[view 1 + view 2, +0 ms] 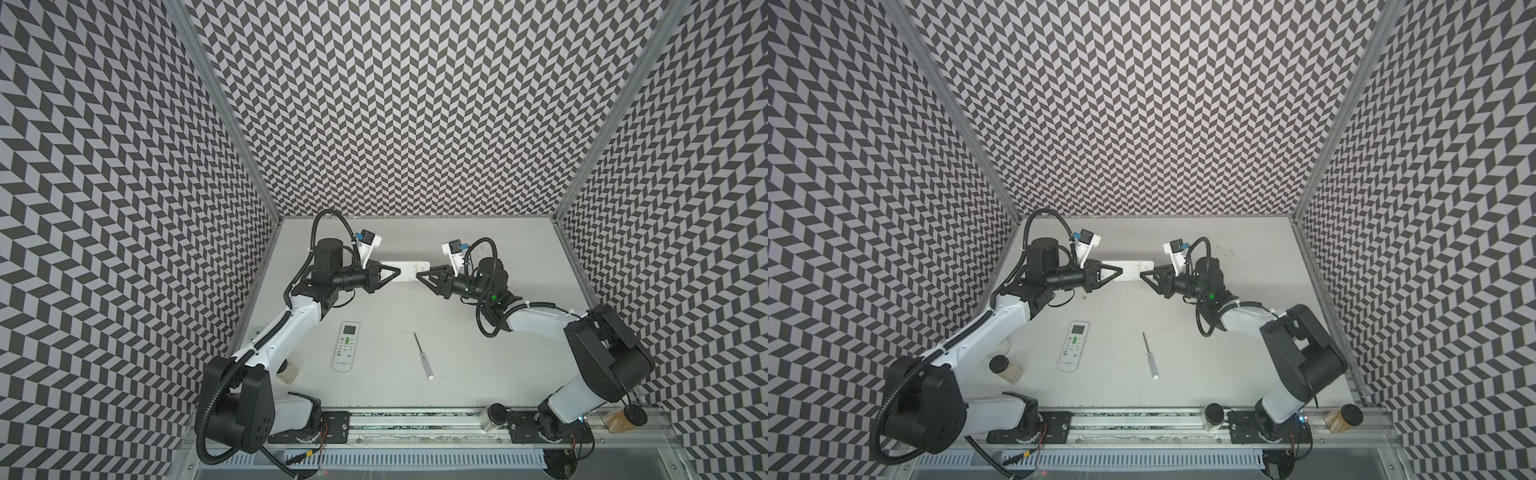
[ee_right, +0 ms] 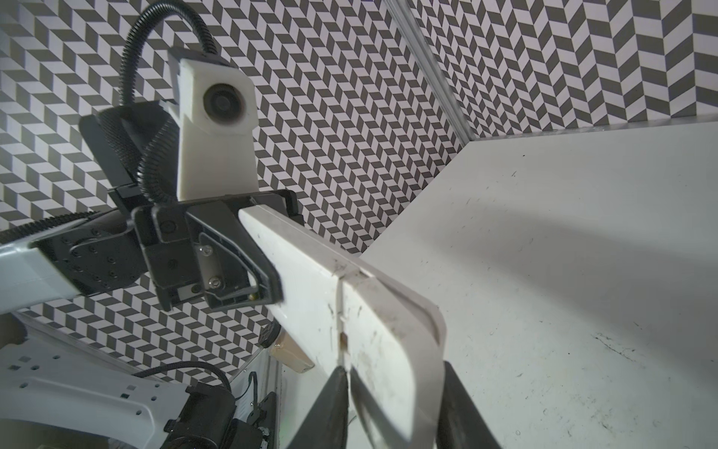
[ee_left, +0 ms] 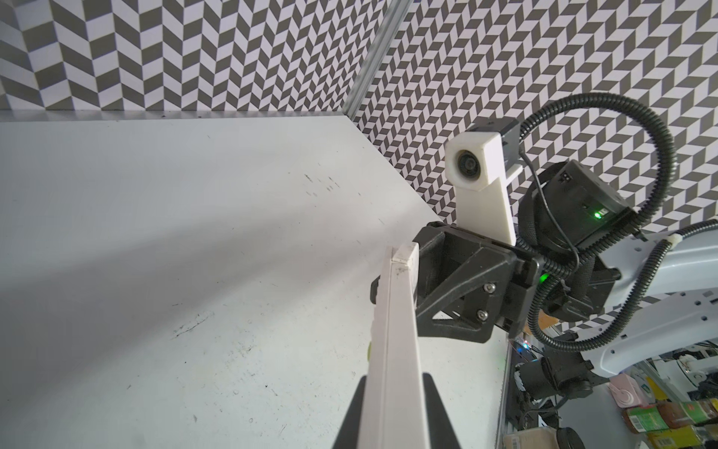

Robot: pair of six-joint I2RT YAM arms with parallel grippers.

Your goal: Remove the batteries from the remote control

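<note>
Remote control (image 1: 405, 271): a long, slim white slab with rounded corners. It is raised off the bench (image 1: 498, 353) near the back wall and lies lengthwise between the two arms.
Its back: scuffed and smudged in the right wrist view, with a cross seam (image 2: 341, 299) near the end by the right arm.
Batteries: hidden in every view.
Left tool (image 1: 395, 272): pinching one end of the remote control, with a finger on either side of the thin edge in the left wrist view.
Right tool (image 1: 419, 276): its fingers flank the other end. I cannot tell whether they press on it.
Second remote (image 1: 347, 347): white, lying face up on the bench towards the front, with a small screen and green buttons showing.
Screwdriver (image 1: 422, 355): lies flat beside the second remote, apart from it.
</note>
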